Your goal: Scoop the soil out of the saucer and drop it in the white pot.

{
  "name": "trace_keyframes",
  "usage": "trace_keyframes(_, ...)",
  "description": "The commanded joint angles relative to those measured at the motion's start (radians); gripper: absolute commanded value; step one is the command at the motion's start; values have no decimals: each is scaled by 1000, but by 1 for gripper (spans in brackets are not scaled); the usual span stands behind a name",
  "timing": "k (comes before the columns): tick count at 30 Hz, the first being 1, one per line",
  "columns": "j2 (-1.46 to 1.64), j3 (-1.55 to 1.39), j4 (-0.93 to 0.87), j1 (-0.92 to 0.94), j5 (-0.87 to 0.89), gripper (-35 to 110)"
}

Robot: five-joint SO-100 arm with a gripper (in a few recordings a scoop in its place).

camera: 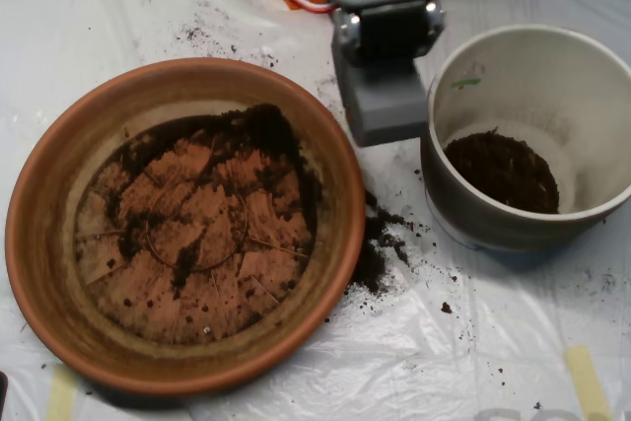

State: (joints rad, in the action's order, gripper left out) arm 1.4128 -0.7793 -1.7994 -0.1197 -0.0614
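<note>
My scoop (386,96) hangs between the two dishes, above the gap where the saucer's upper right rim comes near the pot's left wall. From above I see its grey block-like body, and I cannot tell whether its shells are apart or together.

There is one saucer (44,244), wide and shallow, on the left. Most of its grooved bottom is bare; what soil (261,135) is left in it lies mainly in an arc along the upper and right inner edge, with a few thin dark streaks and patches across the middle.

There is one white pot (582,56), on the right, standing upright just beside the saucer. A single dark mound of soil (503,170) sits on its bottom, toward the lower left. A small green mark (466,82) shows on the inner wall near the rim.

One spilled patch of soil (375,248) lies on the plastic sheet (473,342) between saucer and pot, touching the saucer's right rim, with loose crumbs scattered around it.
</note>
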Motion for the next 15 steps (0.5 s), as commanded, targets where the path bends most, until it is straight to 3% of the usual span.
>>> trace_keyframes(1, 107, 123, 2, -140, -17, -1)
trace_keyframes(6, 15, 184, -3, -311, -23, 0)
trace_keyframes(10, -14, 141, -5, -365, -14, 31)
trace_keyframes(15, -8, 130, -5, -344, 11, 25)
